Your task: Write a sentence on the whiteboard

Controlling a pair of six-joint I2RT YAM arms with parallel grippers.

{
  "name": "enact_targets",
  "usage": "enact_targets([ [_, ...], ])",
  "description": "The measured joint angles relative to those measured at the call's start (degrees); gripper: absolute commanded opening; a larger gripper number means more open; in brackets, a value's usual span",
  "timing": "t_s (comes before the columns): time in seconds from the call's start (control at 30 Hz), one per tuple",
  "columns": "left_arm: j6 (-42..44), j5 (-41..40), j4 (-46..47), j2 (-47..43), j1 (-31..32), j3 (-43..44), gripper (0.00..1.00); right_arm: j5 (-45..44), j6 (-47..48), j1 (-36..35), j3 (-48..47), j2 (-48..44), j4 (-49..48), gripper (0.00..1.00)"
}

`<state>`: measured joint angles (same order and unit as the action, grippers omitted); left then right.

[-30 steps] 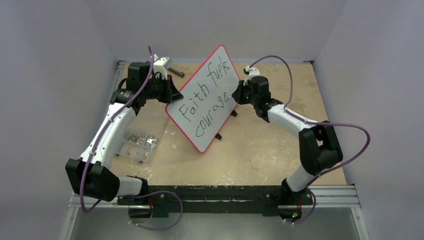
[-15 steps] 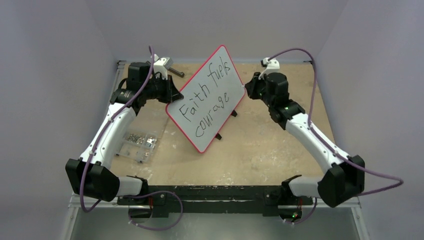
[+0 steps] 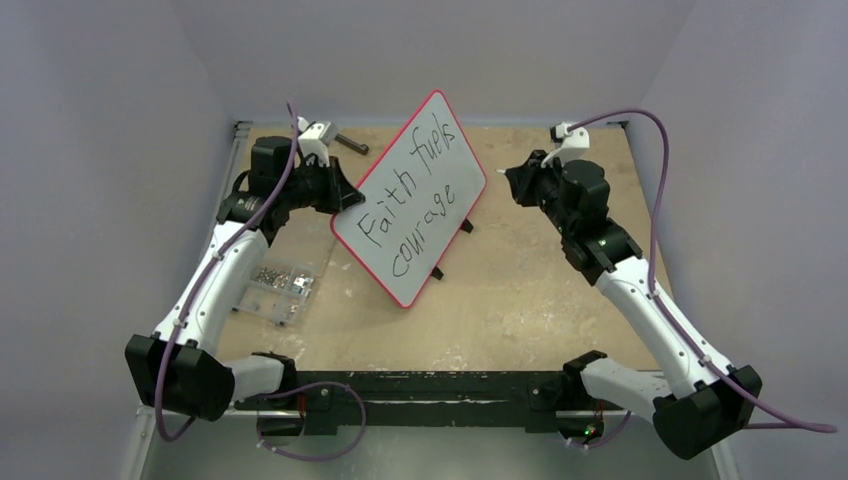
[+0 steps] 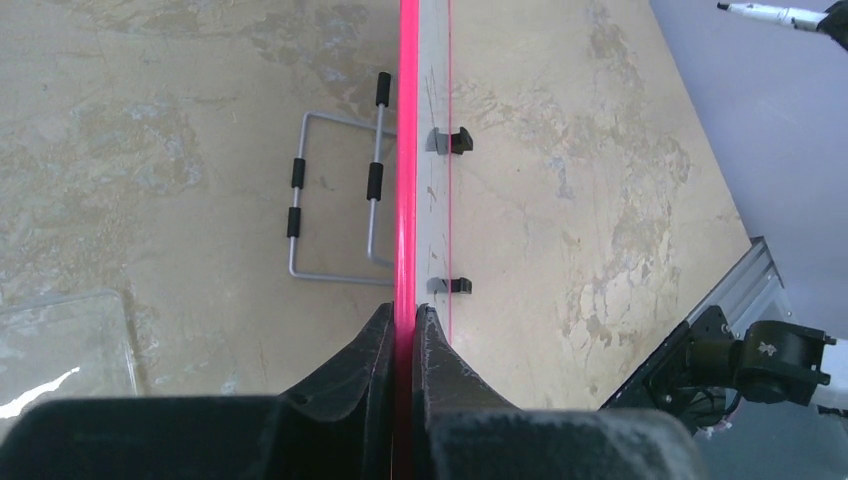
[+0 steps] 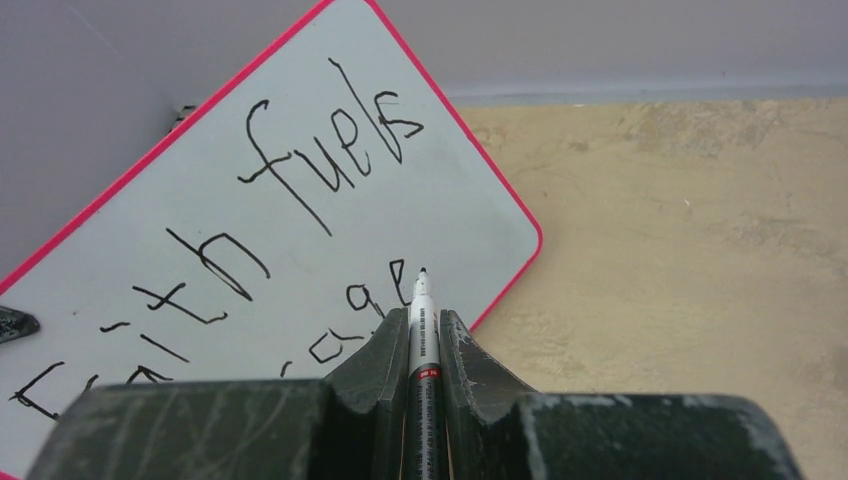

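So, biggest thing first: a worn wooden table (image 3: 520, 300) was seen under everything. The whiteboard (image 3: 410, 200) was propped up on it, roughly mid-table toward the far side, turned at a slant so one corner pointed at the back wall. "Faith fuels courage", the sentence (image 3: 415, 195), was written across it in two lines of thin black strokes.

The board's left edge was pinched by the left gripper (image 3: 345, 195). In the left wrist view the red rim was sandwiched right between the closed fingers (image 4: 380, 345), so a solid clamp there. The right gripper (image 3: 515, 178) was parked just off the board's right corner, with a gap visible from above. It was closed tight on a marker (image 5: 421, 310), with the tip poking out past the fingers toward the board but not touching it.

A clear plastic box (image 3: 278, 285) with small metal bits inside was sat on the table near the left arm. A bent wire stand (image 4: 335, 195) with black sleeves was standing behind the board. Two small black feet (image 3: 466, 226) could be made out along the board's lower edge.
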<state>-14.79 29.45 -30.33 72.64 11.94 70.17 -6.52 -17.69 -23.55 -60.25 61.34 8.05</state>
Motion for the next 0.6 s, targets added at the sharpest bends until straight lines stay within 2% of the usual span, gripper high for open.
enact_targets([
  [0.27, -6.80, -1.44, 5.88, -2.71, -0.20, -6.27, 0.00, -0.02, -0.52, 0.00, 0.92, -1.95, 1.53, 0.00],
  [0.6, -12.59, -2.78, 13.00, 3.78, 1.33, -6.40, 0.00, -2.12, -0.20, -0.02, 0.94, -4.57, 2.34, 0.00],
])
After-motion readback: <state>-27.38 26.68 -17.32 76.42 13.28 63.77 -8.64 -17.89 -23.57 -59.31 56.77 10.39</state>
